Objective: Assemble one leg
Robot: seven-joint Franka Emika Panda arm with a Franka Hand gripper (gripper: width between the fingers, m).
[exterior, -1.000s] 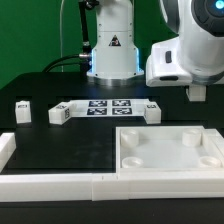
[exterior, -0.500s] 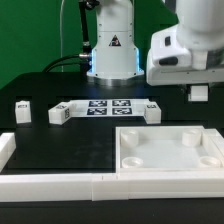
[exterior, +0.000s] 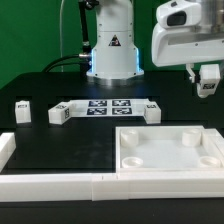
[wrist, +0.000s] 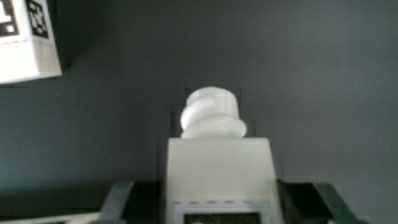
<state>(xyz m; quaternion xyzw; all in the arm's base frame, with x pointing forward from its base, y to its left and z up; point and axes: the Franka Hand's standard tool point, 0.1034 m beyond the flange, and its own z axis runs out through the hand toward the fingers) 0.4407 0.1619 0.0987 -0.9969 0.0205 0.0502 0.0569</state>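
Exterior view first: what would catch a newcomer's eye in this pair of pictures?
The end effector, high at the exterior view's right, grips a leg well above the table; the wrist view shows that leg's rounded peg end pointing away from the camera. Beneath it lies the large white panel with corner recesses, and mid-table the marker board is flanked by loose legs.

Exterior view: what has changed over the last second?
The claw rose and shifted toward the exterior view's right, holding a leg. The other three legs on the table, the marker board and the large white panel stayed put.
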